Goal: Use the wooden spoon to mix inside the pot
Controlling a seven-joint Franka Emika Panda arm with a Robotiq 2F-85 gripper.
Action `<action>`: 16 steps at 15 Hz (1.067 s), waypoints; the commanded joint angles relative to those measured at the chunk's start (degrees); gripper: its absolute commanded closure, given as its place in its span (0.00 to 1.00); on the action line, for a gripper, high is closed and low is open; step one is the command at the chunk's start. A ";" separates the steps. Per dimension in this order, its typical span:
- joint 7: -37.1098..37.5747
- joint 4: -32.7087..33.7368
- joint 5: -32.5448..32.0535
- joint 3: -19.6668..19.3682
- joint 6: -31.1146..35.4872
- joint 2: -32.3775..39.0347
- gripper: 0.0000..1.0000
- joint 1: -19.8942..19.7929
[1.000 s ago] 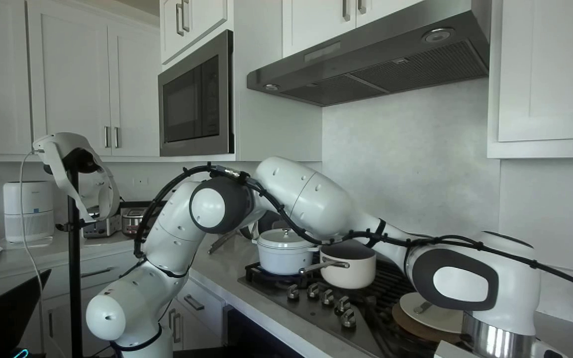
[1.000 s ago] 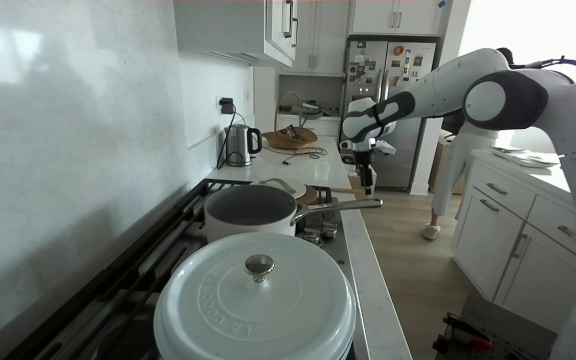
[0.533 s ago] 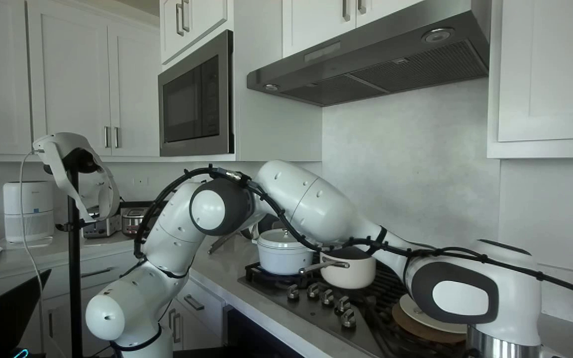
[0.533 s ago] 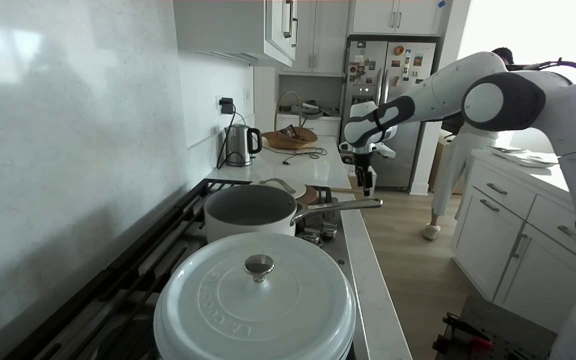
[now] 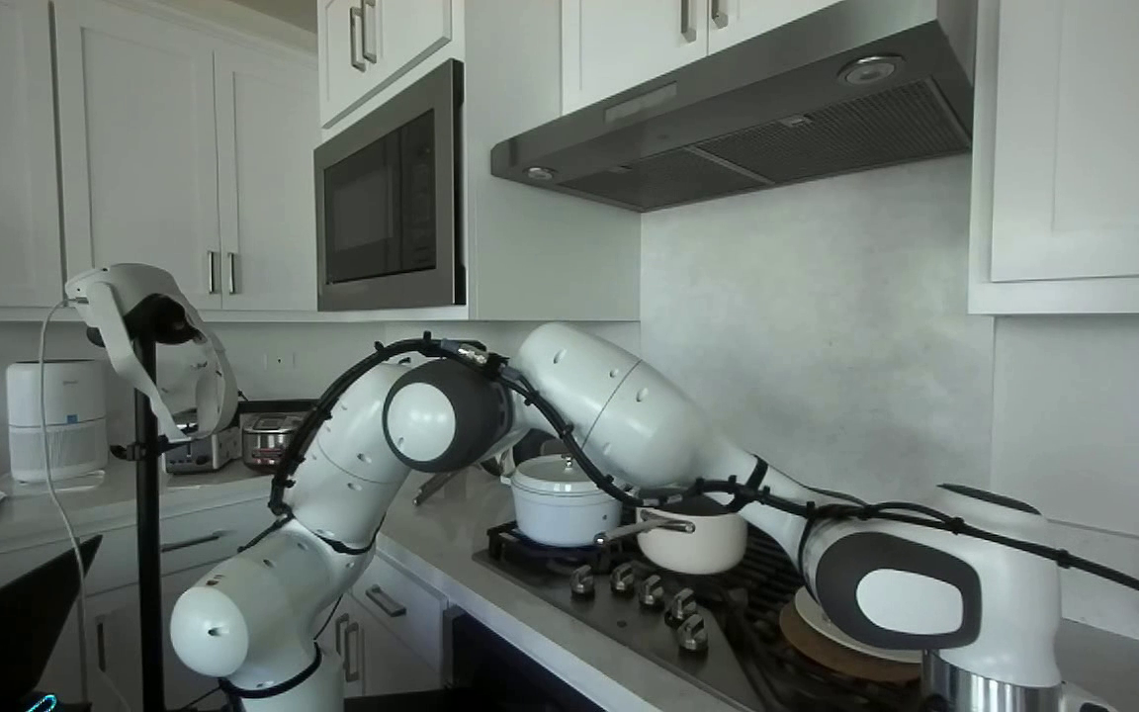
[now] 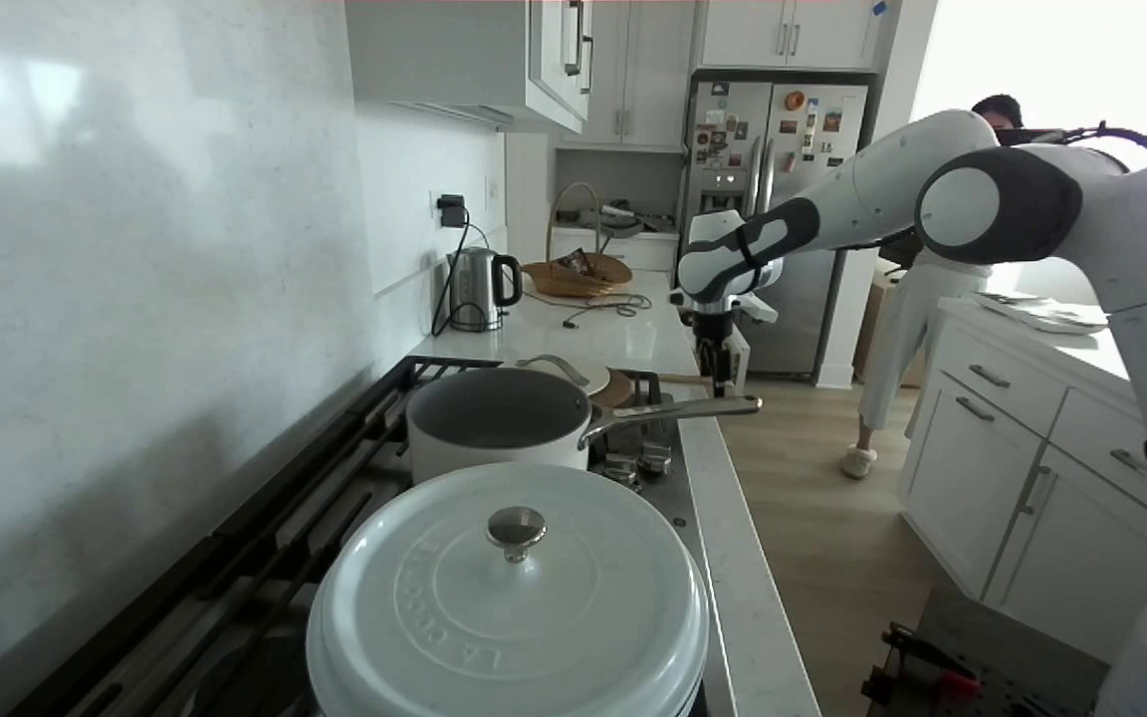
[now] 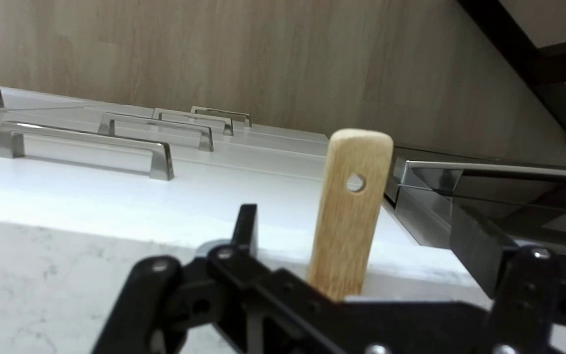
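Jaws spread, either side of the wooden spoon, overhanging the counter toward 3 o'clock from the open pot; kettle at 12, lidded pot reading "LA COCO…" at 6.

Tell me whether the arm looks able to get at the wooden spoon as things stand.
Probably yes: in the wrist view, the wooden spoon's handle shows between the jaws of the open gripper, with nothing visible blocking it.
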 commanded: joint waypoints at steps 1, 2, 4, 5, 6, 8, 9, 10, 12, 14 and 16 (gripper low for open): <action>-1.02 -1.82 0.89 0.46 1.60 -1.52 0.03 -0.06; -0.95 -1.85 0.92 0.43 1.62 -1.55 0.19 -0.09; -0.87 -1.97 1.01 0.40 1.74 -1.61 0.32 -0.17; -0.80 -1.97 0.92 0.34 1.79 -1.61 0.39 -0.14; -0.78 -1.86 0.91 0.31 1.79 -1.56 0.49 -0.15; -0.86 -1.96 0.85 0.29 1.96 -1.66 0.62 -0.17; -0.79 -2.01 0.76 0.25 2.06 -1.69 0.71 -0.12; -0.77 -2.12 0.63 0.20 2.20 -1.75 0.77 -0.06; -0.75 -2.13 0.57 0.18 2.31 -1.80 0.92 -0.04; -0.69 -2.07 0.51 0.12 2.36 -1.70 0.93 -0.03; -0.66 -2.10 0.52 0.13 2.31 -1.71 0.93 -0.02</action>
